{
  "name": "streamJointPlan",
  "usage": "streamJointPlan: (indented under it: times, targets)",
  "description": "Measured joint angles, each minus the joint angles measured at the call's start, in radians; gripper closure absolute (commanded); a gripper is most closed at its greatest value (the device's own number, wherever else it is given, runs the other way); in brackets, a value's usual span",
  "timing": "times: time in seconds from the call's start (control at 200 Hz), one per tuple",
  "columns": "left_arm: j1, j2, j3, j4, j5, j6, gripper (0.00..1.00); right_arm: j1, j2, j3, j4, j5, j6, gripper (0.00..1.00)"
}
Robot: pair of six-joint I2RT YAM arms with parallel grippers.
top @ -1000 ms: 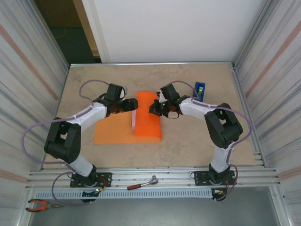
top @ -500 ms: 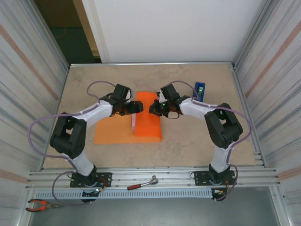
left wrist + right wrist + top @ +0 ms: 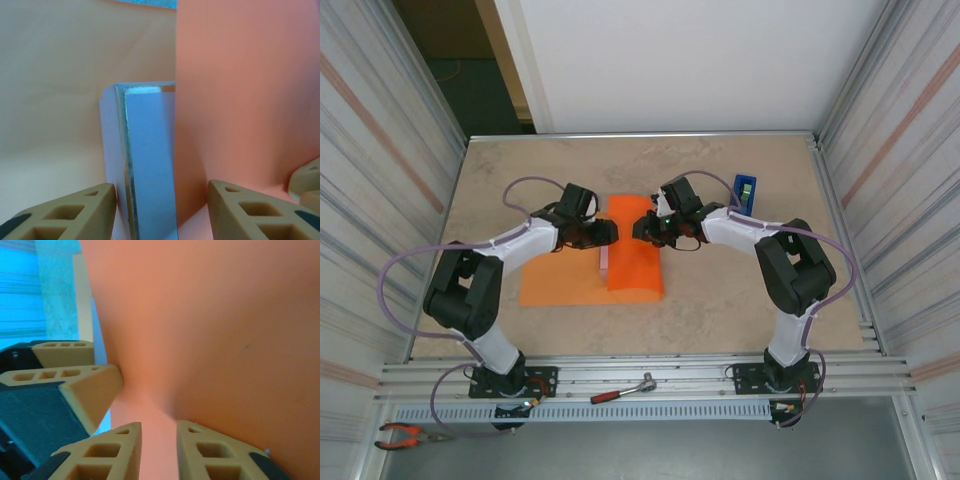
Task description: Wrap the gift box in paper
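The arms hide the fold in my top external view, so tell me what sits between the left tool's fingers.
Observer: In the left wrist view the gift box sits end-on between the fingers of the left tool; whether they press it, I cannot tell.
Operator: Report how much of that end is wrapped.
Observer: The end face is bare; the paper covers only the side to its right.
Operator: Now check the right tool.
Observer: In the right wrist view the right tool stands slightly open, the paper's fold running down toward the gap.
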Motion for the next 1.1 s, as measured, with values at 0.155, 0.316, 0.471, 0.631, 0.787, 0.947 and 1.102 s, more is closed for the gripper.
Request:
streamJointPlan:
  times: [0.155,0.316,0.471,0.631,0.787,0.947,1.102]
  targets:
    - [-0.011,-0.014,-0.014,0.006,-0.026,0.004,0.54,-0.036,-0.017,0.002,-0.012,0.004,0.000,0.65]
    - [-0.011,-0.022,-0.021,0.011,-0.037,0.005,0.61,-0.088,-0.045,0.003,-0.031,0.010,0.000,0.65]
    - [-0.011,-0.025,-0.023,0.011,-0.039,0.016,0.66,-0.095,-0.053,0.006,-0.048,0.013,-0.003,0.67]
    - [-0.011,-0.025,-0.025,0.026,-0.047,0.020,0.70,-0.094,-0.053,0.006,-0.057,0.013,-0.006,0.73]
    - [-0.011,-0.025,-0.031,0.043,-0.053,0.022,0.73,-0.093,-0.050,0.016,-0.083,0.018,-0.030,0.85]
    - [-0.011,-0.025,-0.033,0.047,-0.053,0.022,0.73,-0.087,-0.020,0.086,-0.122,0.031,-0.057,1.00]
    - [-0.012,-0.027,-0.037,0.053,-0.054,0.022,0.73,-0.074,0.021,0.158,-0.161,0.040,-0.083,1.00]
